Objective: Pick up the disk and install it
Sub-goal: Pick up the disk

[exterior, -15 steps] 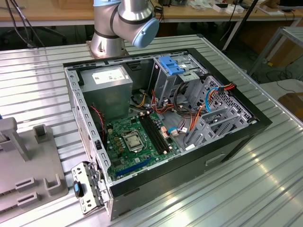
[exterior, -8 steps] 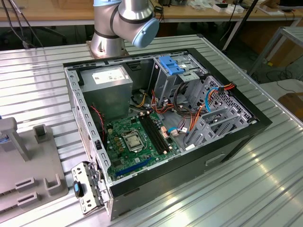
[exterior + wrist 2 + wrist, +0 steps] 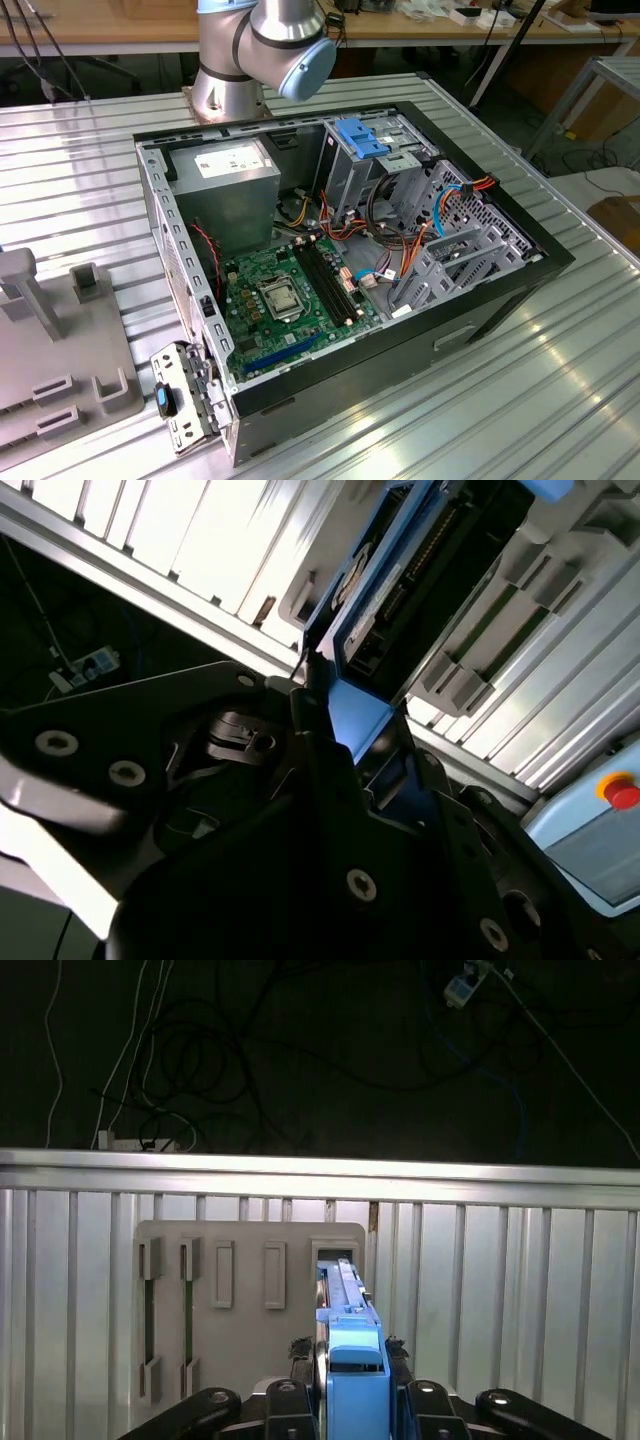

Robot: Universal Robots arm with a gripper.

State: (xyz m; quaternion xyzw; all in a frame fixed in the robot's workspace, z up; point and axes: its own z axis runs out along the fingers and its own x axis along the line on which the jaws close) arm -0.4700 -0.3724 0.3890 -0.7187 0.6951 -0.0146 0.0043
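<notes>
The disk is held on edge above a grey holder plate, its bright blue rail end toward the camera. In the second wrist view, the disk's dark body with blue rails runs away from the fingers over the grey holder. My gripper sits around the blue end, and its black fingers press against both sides, shut on the disk. The same grip shows in the second wrist view, gripper closed on the blue end piece.
An open computer case lies on the ribbed metal table, with motherboard, cables and a pale blue drive bracket inside. The arm's base stands behind it. A grey fixture lies at the exterior view's left. A red button is nearby.
</notes>
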